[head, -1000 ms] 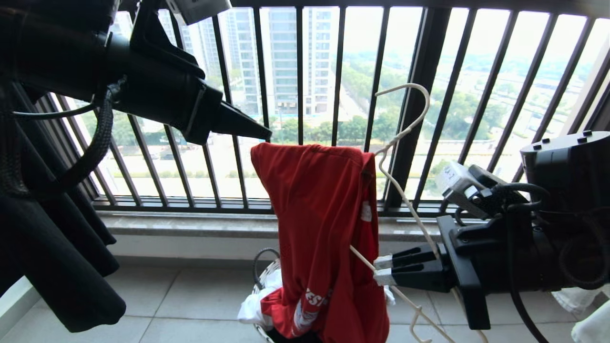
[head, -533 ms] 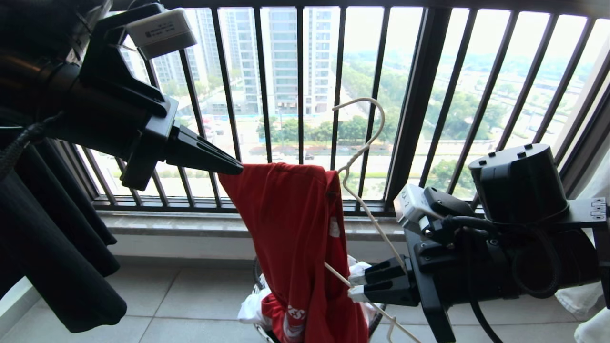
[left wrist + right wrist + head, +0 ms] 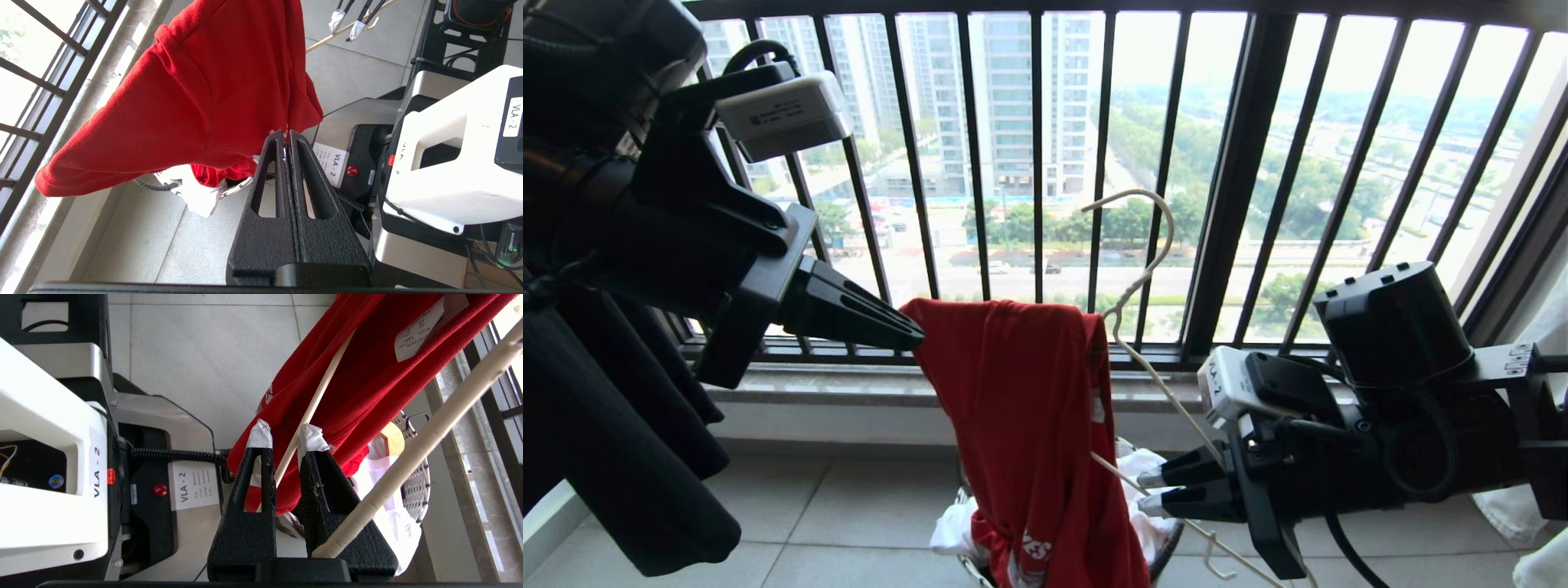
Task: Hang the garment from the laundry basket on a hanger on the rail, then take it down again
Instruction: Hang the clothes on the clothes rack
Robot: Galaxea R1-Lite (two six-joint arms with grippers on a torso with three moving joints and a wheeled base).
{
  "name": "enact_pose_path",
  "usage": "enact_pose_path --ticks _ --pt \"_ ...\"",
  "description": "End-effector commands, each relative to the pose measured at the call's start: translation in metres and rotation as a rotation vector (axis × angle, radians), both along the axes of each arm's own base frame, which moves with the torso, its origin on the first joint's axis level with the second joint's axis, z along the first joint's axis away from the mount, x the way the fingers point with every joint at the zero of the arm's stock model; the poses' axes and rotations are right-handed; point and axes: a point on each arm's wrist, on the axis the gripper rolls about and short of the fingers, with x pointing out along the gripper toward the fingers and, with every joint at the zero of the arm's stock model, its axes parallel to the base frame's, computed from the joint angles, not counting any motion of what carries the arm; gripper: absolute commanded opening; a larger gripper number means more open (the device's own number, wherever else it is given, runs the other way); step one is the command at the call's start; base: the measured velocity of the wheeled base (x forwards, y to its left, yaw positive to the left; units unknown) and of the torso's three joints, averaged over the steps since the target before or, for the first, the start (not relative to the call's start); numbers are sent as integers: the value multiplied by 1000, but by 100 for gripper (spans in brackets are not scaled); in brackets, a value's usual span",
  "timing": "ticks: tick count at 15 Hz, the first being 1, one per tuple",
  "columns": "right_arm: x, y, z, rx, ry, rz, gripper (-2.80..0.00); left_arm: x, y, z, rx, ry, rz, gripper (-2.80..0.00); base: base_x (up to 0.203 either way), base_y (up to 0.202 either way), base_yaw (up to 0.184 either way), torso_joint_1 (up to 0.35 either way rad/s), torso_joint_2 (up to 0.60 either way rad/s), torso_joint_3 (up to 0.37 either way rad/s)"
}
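The red garment [image 3: 1029, 408] hangs over one arm of the white wire hanger [image 3: 1147, 245], and its lower end reaches into the laundry basket [image 3: 1168, 545]. My left gripper [image 3: 916, 335] is shut on the garment's upper left edge, holding it out level. From the left wrist view the jaws [image 3: 286, 136] are pressed together on the red cloth [image 3: 184, 102]. Lower right, my right gripper [image 3: 1147, 488] is shut on the hanger's thin bar [image 3: 310, 408], which runs between its taped fingertips [image 3: 261, 433]. The basket's woven wall [image 3: 416, 477] shows beyond. The rail is in view.
A dark barred window railing [image 3: 1241, 163] stands just behind the hanger. A black garment [image 3: 621, 457] hangs at the left. White cloth [image 3: 1535, 563] lies at the lower right. The robot's base [image 3: 449, 163] sits close to the basket on the tiled floor.
My left gripper has closed on the garment's edge and moved down and left with it. My right gripper has carried the hanger left and slightly lower.
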Motion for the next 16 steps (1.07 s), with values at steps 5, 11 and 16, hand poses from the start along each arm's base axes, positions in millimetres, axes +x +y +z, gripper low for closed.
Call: enact_pose_path --ticks 5,11,16 --pt "-4 -7 12 -24 -58 31 -280 -6 -10 -3 6 4 -63 -280 0 0 0 0 0 0" --pt "-13 -11 5 -42 -63 62 -280 8 -20 -4 -2 -64 -106 0 0 0 0 0 0 0" --pt "-21 -9 9 -36 -86 90 -280 42 -38 -17 -4 -151 -136 0 0 0 0 0 0 0"
